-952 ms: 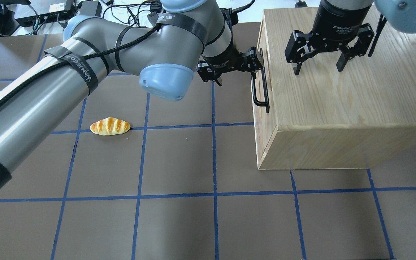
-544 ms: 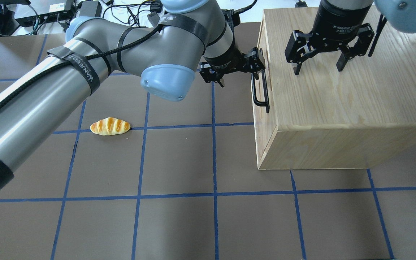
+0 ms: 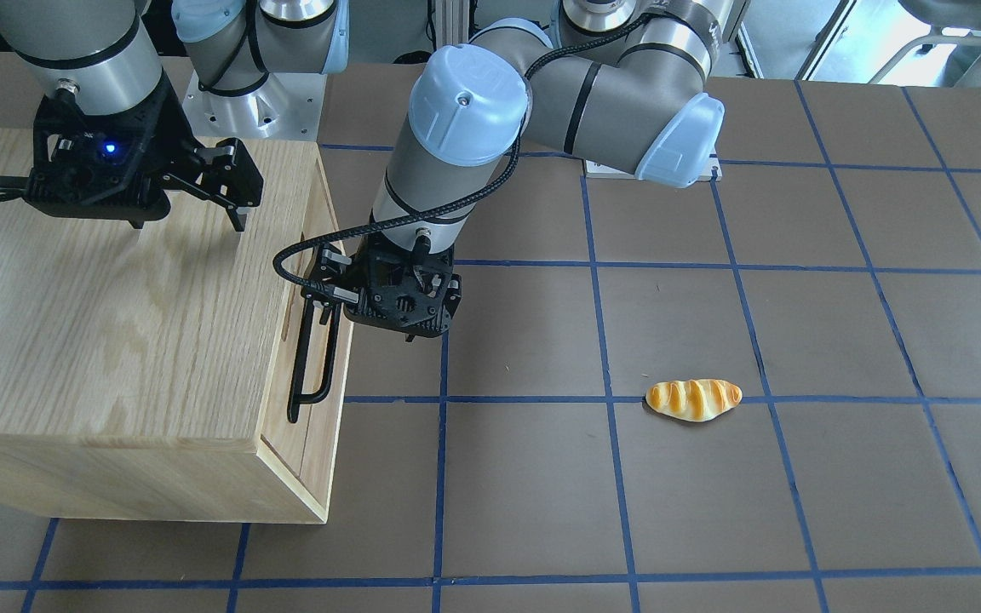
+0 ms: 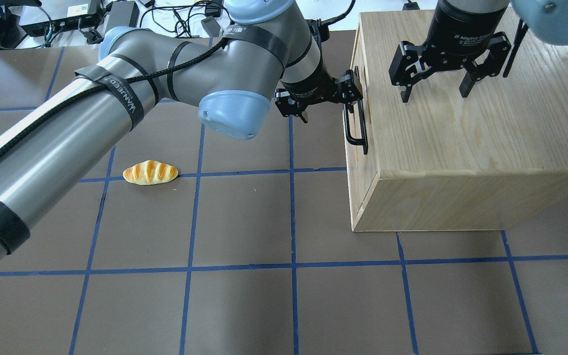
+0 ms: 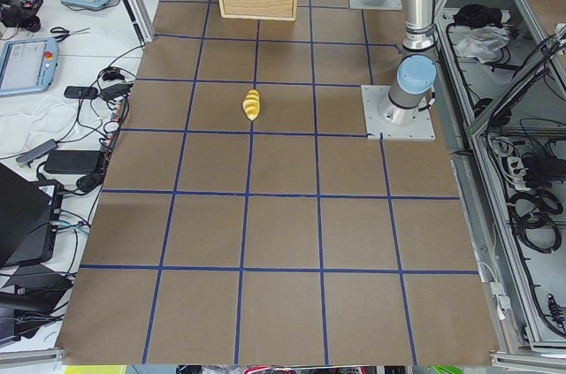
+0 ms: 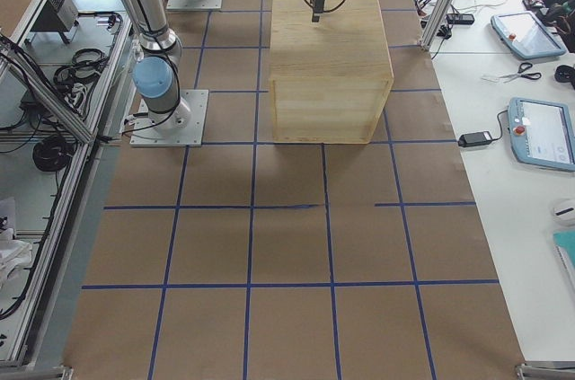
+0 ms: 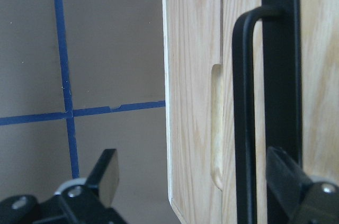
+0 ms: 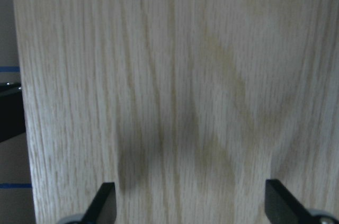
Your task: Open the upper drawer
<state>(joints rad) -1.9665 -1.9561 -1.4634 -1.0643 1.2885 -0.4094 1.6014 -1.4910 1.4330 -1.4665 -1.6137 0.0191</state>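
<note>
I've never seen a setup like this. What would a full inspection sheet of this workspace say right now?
Surface: table covered in brown sheet with blue tape grid.
Job's things: upper drawer looks shut in the oak cabinet; black handle on its front.
Clutter: one toy bread roll, lying apart from the cabinet.
Grippers: left gripper open, jaws beside the handle, not clamped; right gripper open at the cabinet top, contact unclear.
Cables: black cable strapped along the left arm; loose wires beyond the table.
Surroundings: control tablets on a white bench.
</note>
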